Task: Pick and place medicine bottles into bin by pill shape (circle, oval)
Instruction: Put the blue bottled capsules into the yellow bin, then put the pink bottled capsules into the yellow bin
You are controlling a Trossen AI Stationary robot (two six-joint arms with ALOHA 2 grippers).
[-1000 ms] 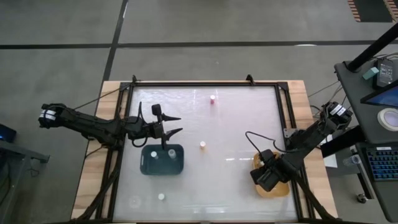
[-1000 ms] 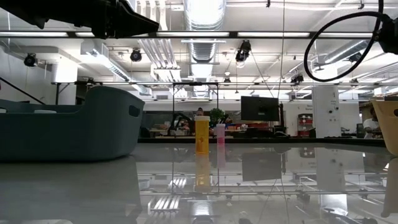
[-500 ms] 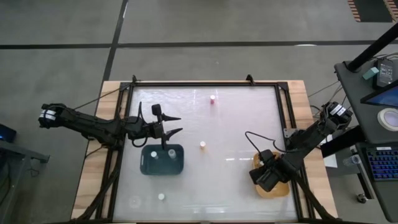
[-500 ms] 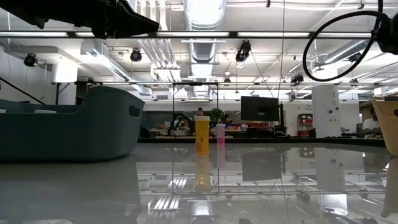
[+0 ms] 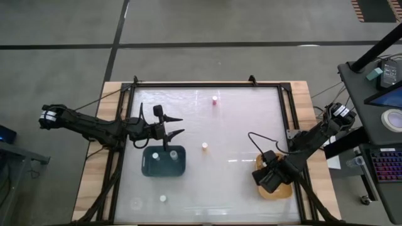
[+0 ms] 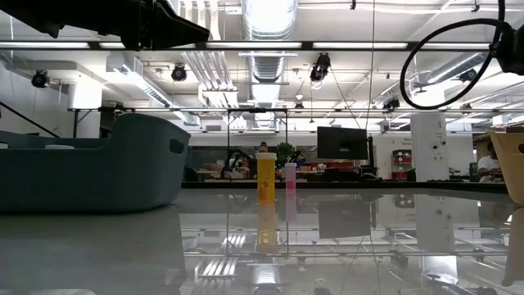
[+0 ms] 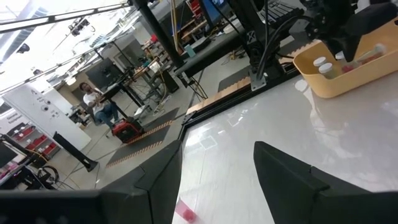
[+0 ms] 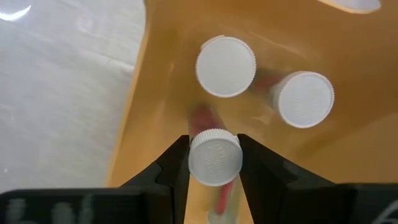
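My right gripper (image 8: pixel 214 155) hangs over the yellow-orange bin (image 5: pixel 279 188) at the table's near right, shut on a red-bodied medicine bottle (image 8: pixel 215 158). Two more white-capped bottles (image 8: pixel 226 66) (image 8: pixel 305 99) stand in that bin. My left gripper (image 5: pixel 182 124) stands open and level above the far edge of the dark teal bin (image 5: pixel 163 161), which holds two bottles (image 5: pixel 156 155) (image 5: pixel 173 154). Loose on the table stand an orange bottle (image 5: pixel 205 146), a pink one (image 5: pixel 215 99) and a white-capped one (image 5: pixel 162 198). My right gripper pinches the bottle's round white cap (image 8: pixel 214 163) between its two fingers (image 8: pixel 174 168), one on either side. The fingers come from above, pointing down into the yellow-orange bin. The bottle stands upright under them; the cap hides whether its base rests on the bin's floor.
A dark frame (image 5: pixel 207 85) runs round the white table. In the low view the teal bin (image 6: pixel 90 164) fills the left, and the orange bottle (image 6: pixel 266 178) and the pink bottle (image 6: pixel 290 176) stand mid-table. A cable loop (image 6: pixel 450 65) hangs from the right arm.
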